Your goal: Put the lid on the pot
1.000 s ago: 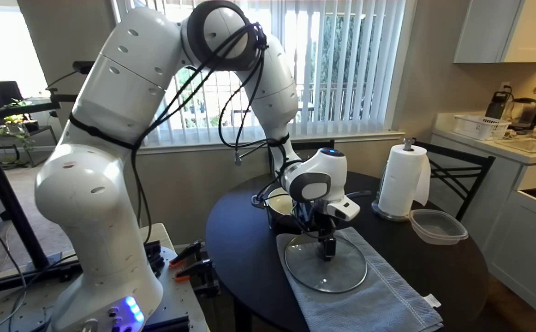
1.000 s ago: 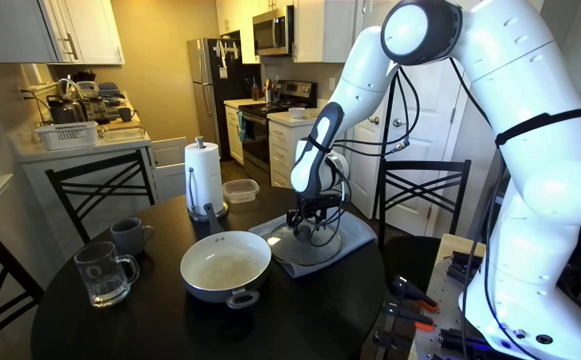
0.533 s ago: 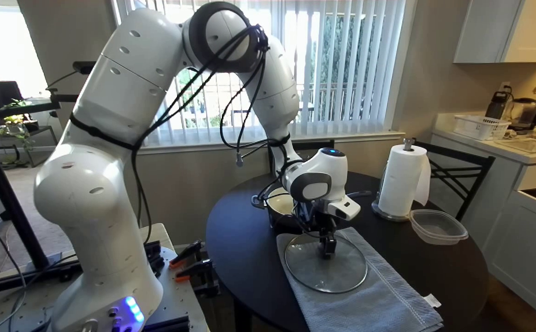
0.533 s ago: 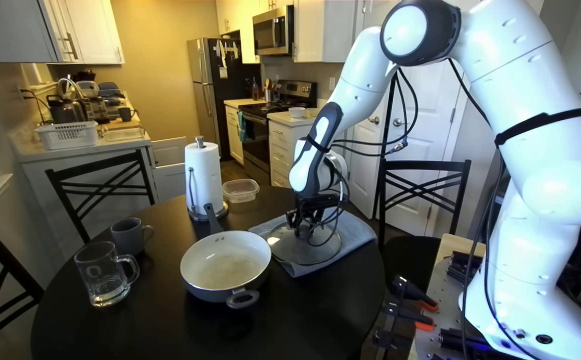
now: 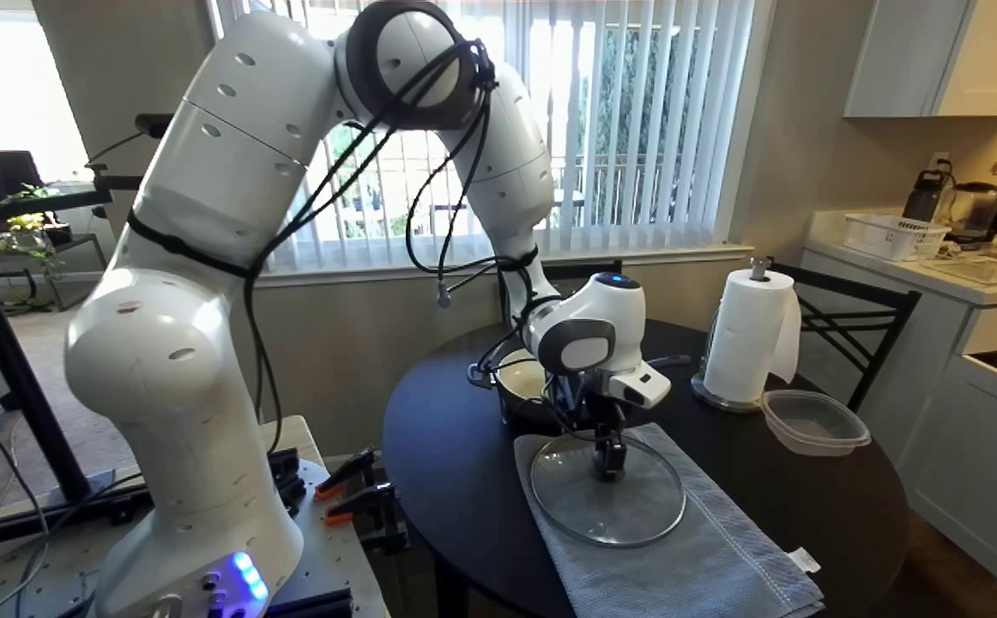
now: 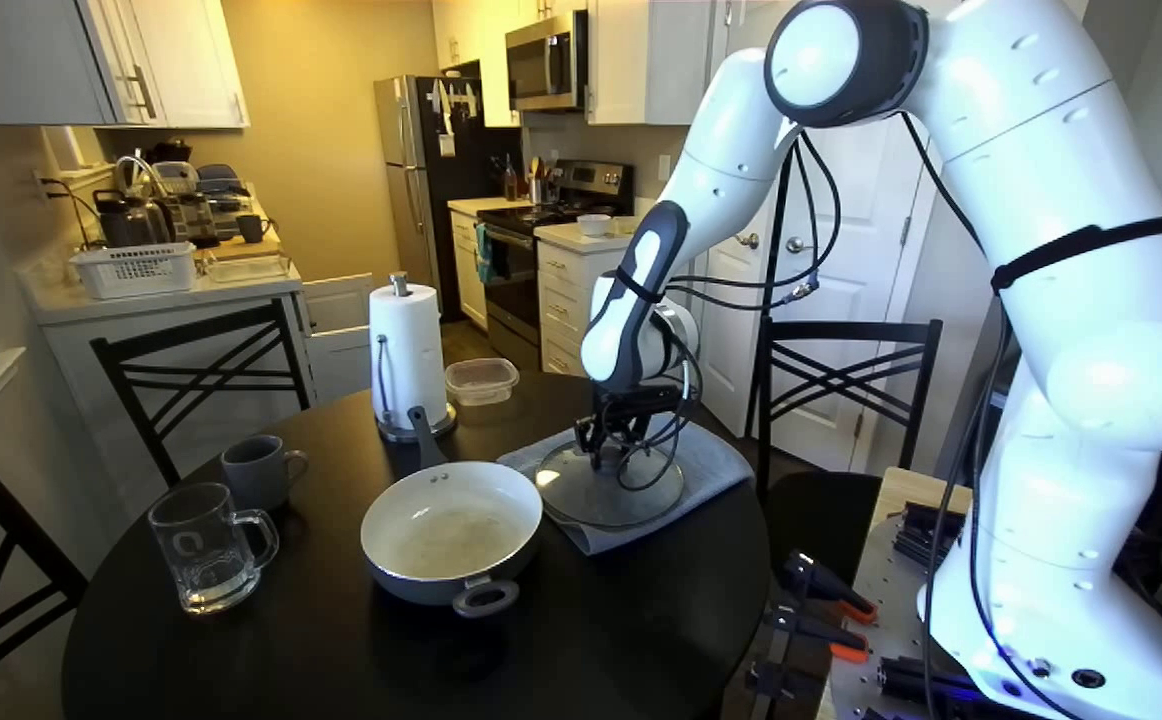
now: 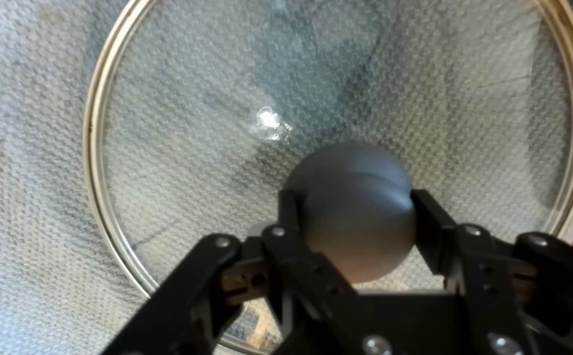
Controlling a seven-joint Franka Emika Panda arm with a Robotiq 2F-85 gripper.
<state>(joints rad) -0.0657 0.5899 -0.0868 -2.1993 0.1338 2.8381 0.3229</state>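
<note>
The lid (image 5: 636, 506) is round clear glass with a metal rim, lying over a folded grey-blue cloth. Its dark round knob (image 7: 360, 246) is pinched from both sides by the pads of my gripper (image 7: 355, 212) in the wrist view. The rim still touches the cloth. The pot (image 6: 451, 530), pale inside with a grey outside, stands on the table beside the lid. Its long dark handle (image 6: 427, 436) points toward the paper towels and a short loop handle is on the opposite side. In an exterior view my wrist partly hides the pot (image 5: 517, 382).
The cloth (image 5: 704, 558) lies on a round dark table (image 6: 631, 610). A paper towel roll (image 6: 409, 355) and a clear plastic container (image 6: 481, 380) stand behind the pot. A glass mug (image 6: 206, 555) and a grey mug (image 6: 259, 470) stand on its far side.
Within the last second the jaws have narrowed and come to grip the knob. The lid has shifted very slightly since, and the arm has barely moved.
</note>
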